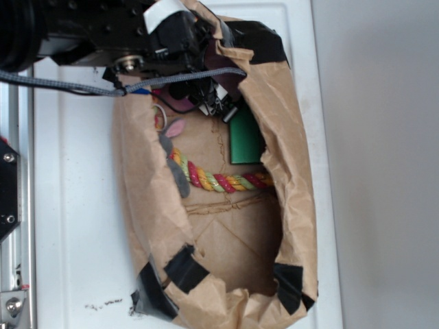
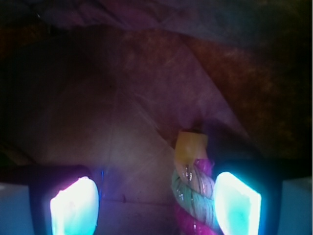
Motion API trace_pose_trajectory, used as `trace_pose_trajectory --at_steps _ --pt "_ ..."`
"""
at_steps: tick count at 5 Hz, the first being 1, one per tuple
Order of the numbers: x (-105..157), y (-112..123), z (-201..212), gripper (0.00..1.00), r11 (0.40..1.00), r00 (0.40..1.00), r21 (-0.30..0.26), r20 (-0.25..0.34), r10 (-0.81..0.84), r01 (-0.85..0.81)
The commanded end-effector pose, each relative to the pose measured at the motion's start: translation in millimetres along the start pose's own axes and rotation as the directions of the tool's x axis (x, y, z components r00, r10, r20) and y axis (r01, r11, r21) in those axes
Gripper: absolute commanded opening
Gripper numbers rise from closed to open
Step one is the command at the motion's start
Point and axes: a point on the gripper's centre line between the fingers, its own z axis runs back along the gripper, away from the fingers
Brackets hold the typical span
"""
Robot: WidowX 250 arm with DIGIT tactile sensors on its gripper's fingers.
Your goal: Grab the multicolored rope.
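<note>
gripper point(image 2: 155, 205) spread | multicolored rope point(image 2: 194, 196) beside 1 pad | no writing legible

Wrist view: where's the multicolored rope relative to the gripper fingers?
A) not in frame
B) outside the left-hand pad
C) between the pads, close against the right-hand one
C: the multicolored rope rises between the two lit fingers, hugging the right-hand one, with open gap toward the left-hand one.

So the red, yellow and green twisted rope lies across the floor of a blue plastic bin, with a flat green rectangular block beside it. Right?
Not quite. The twisted rope and the flat green block lie in a brown paper bag with black-taped corners, not a blue plastic bin. The exterior view shows this.
</note>
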Motion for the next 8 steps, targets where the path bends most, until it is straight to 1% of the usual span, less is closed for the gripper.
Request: trace_pose_trajectory --at_steps 1,2,3,4,5,7,8 --pt "16.2 14.2 30.3 1.00 0.998 0.998 0.056 -0.062 0.002 0.001" --pt "20.4 25.2 58.9 1.00 0.989 0.997 0.142 -0.061 -0.036 0.044" --pt "20.7 38.2 69.3 1.00 0.988 0.996 0.146 -0.089 -0.031 0.044" --pt "12.7 43.2 57.6 1.00 0.989 0.997 0.141 -0.070 -0.024 0.033" --pt "8.5 37.0 49.2 1.00 0.986 0.999 0.169 -0.053 -0.005 0.014" --pt "0.4 13.7 12.1 1.00 0.980 0.999 0.197 0.005 0.033 -0.033" --pt "-4.5 4.4 3.7 1.00 0.980 0.999 0.192 0.028 0.039 -0.043"
